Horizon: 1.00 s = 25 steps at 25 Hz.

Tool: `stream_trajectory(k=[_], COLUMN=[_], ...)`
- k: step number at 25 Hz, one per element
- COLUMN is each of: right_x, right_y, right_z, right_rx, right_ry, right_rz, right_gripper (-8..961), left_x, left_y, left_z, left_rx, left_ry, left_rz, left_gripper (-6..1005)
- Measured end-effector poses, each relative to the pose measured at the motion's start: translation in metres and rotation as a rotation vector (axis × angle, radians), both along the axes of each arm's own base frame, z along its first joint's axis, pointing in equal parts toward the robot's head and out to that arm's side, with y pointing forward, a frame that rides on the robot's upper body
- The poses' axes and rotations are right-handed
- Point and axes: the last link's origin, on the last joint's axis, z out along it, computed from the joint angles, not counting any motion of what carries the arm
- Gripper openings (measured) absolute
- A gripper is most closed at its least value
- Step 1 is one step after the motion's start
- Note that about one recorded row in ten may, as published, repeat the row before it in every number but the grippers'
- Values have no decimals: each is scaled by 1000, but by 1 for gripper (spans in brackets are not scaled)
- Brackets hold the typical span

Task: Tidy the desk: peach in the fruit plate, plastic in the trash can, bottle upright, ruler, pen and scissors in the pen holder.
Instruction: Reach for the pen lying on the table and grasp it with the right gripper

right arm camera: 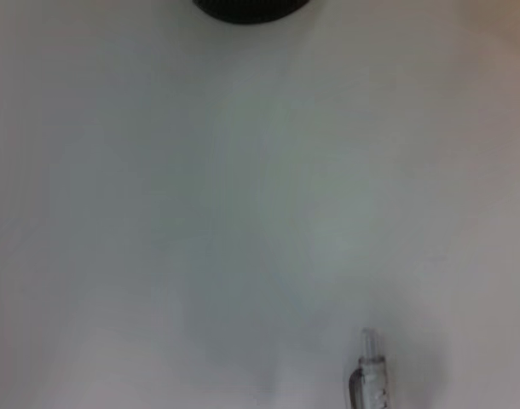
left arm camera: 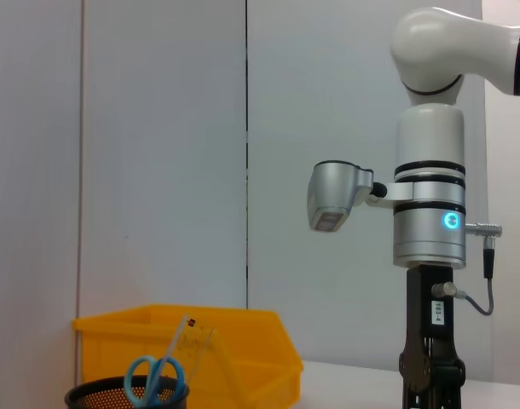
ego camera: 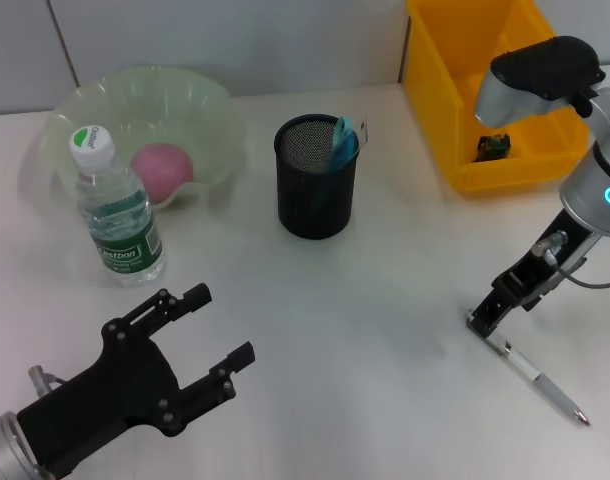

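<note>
Right gripper down at the upper end of the pen, grip not discernible, pen flat on the desk, long axis running away toward the near right edge, far from the spread-open, empty left gripper.

This looks like a robotics lab or test bench dressed up as a desk. A plain white tabletop stands against bare pale wall panels with vertical seams, with no decoration anywhere. A yellow plastic parts bin, the kind used in workshops, sits at the back edge. The desk items look staged: 1 black mesh pen holder, 1 water bottle and 1 green fruit plate. 2 robot arms reach over the surface.
</note>
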Motion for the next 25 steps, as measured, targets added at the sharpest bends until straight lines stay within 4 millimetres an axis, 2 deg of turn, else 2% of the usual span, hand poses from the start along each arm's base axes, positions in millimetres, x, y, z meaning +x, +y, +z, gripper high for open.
stream_trajectory(k=[9,25], right_x=[1,-5], right_y=[1,4], right_z=[-11,-17], right_rx=[-19,-28], right_ry=[-45,-98], right_rz=[10,31], right_gripper=[640,620], left_x=[2,2], left_y=[1,1], left_z=[-1,-1], left_rx=[-1,-3], left_ry=[-2,-2], left_rz=[-5,-10], left_gripper=[738,738])
